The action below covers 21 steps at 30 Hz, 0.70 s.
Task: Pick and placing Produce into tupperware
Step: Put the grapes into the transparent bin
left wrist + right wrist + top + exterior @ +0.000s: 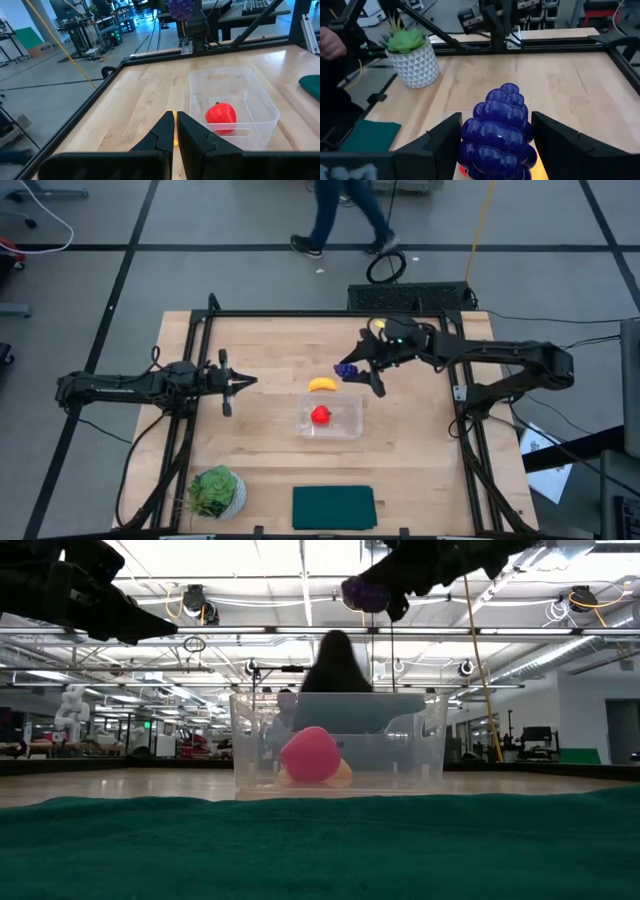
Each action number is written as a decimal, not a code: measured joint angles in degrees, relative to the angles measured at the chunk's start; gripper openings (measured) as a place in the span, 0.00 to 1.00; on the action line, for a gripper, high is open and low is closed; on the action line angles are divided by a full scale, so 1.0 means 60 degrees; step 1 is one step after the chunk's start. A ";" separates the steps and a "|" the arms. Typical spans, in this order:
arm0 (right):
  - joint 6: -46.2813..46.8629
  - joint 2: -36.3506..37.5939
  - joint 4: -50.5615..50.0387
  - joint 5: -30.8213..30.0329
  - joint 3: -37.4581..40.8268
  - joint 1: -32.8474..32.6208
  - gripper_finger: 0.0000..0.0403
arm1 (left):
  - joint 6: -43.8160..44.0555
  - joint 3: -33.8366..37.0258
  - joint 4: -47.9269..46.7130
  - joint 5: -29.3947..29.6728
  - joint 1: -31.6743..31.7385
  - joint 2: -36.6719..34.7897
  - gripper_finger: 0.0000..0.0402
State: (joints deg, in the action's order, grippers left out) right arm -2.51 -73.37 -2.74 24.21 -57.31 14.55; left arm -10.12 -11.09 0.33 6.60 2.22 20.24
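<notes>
The left gripper hovers over the table's left side, fingers pressed together. In the middle, the apple sits inside the clear container, with the banana just behind it. The right gripper pinches the grapes in the air, near the banana.

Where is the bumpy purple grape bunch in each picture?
High view: the purple grape cluster is in the right gripper, just past the yellow banana, beyond the clear plastic tupperware.
Low view: top centre, hanging above the tupperware.
Left wrist view: top edge, beyond the tupperware.
Right wrist view: bottom centre, between that gripper's fingers.
Shared landmark: the red round fruit in the tupperware.
</notes>
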 joint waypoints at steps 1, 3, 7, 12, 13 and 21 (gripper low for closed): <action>0.0006 0.0130 0.0231 0.0001 0.0182 0.0011 0.54 | -0.0017 0.0000 -0.0003 0.0007 0.0000 0.0003 0.06; -0.0006 0.0418 0.0550 0.0004 0.0530 0.0011 0.54 | -0.0013 0.0000 -0.0003 0.0005 0.0000 -0.0001 0.06; 0.0004 0.0946 0.1127 0.0005 0.1283 0.0012 0.54 | -0.0013 0.0000 -0.0006 0.0016 0.0000 -0.0001 0.06; 0.0334 0.1727 0.2284 0.0086 0.2261 0.0013 0.54 | 0.0001 0.0000 -0.0009 0.0016 0.0000 0.0003 0.06; 0.0403 0.1865 0.2514 0.0214 0.2483 0.0013 0.54 | 0.0005 0.0000 -0.0011 0.0016 0.0000 0.0003 0.06; 0.0733 0.2656 0.3631 0.0727 0.3717 0.0010 0.54 | -0.0002 0.0000 0.0014 0.0016 0.0000 0.0002 0.06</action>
State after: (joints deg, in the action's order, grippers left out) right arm 1.88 -57.44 19.05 28.57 -35.01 14.61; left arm -10.13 -11.09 0.42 6.70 2.22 20.25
